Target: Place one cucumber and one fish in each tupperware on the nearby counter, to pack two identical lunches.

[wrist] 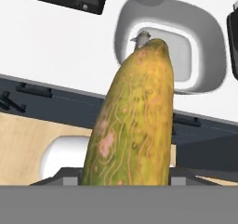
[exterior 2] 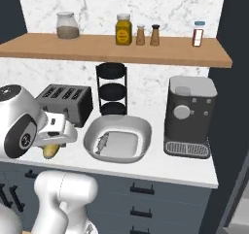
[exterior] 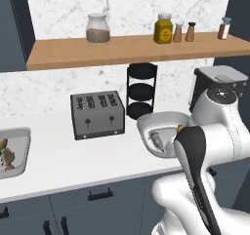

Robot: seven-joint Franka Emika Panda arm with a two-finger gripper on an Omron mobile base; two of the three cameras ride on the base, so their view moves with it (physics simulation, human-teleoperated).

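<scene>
One toaster [exterior: 97,114] and black rack [exterior: 141,90] flank the tupperware [exterior: 163,123].

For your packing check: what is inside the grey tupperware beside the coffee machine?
One fish lies along the tupperware's inner wall. From the hand view, the held cucumber covers part of it.

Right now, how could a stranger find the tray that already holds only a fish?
Find the black coffee machine on the white counter. Directly left of it, before the black round rack, sits a grey basin-like tupperware holding one small fish; unlike the toaster, it is open.
</scene>
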